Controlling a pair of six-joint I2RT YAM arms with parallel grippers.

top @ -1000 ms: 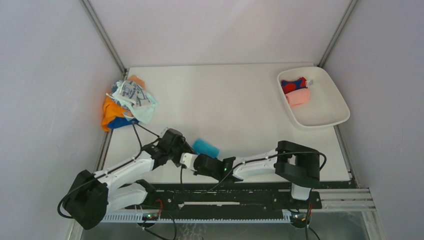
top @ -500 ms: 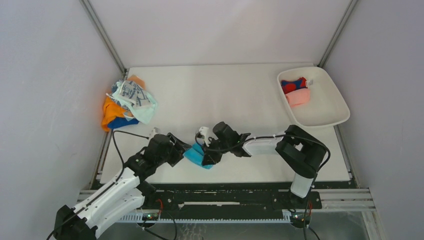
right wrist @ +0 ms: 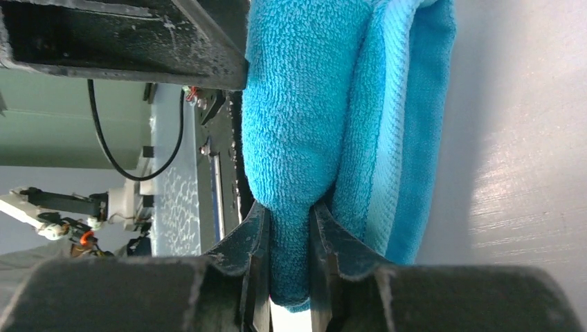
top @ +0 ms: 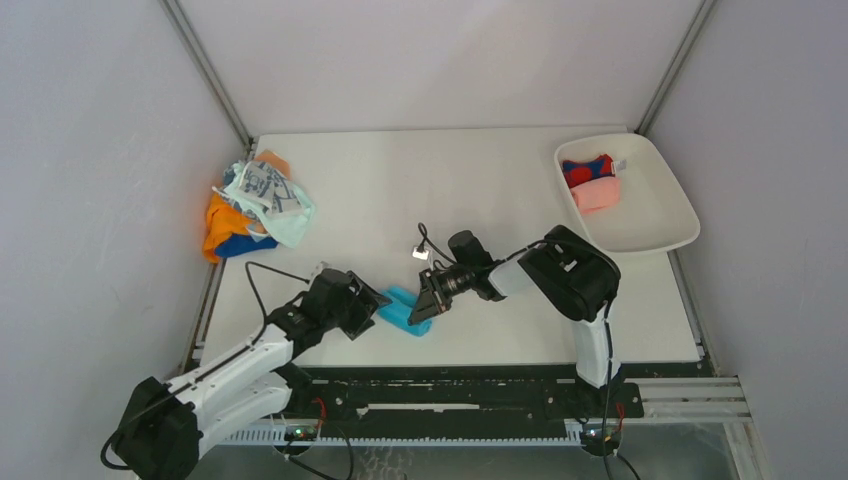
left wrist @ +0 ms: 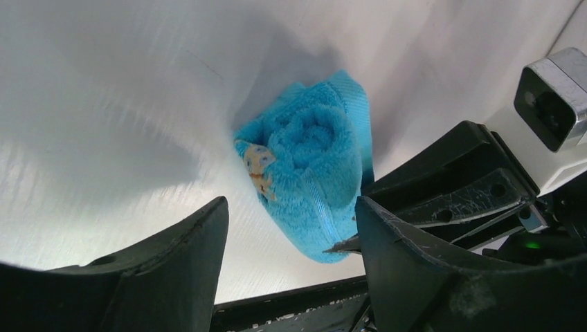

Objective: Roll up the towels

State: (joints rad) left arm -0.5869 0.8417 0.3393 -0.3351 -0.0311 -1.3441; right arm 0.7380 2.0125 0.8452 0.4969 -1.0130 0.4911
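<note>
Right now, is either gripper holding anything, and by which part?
The right gripper pinches the rolled blue towel by a fold of its outer layer. The left gripper is open, holding nothing.

Plenty of free room across the middle and far side of the white tabletop (top: 430, 180). It gets tight near the front edge, where the left gripper (top: 378, 303) and right gripper (top: 425, 305) box in the rolled bright blue terry towel (top: 403, 312). The crumpled multicoloured towel heap (top: 255, 205) blocks the left edge, and the white plastic tray (top: 645, 215) takes the far right corner.

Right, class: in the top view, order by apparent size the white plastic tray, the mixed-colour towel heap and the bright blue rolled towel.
1. white plastic tray
2. mixed-colour towel heap, somewhat smaller
3. bright blue rolled towel, clearly smallest
</note>
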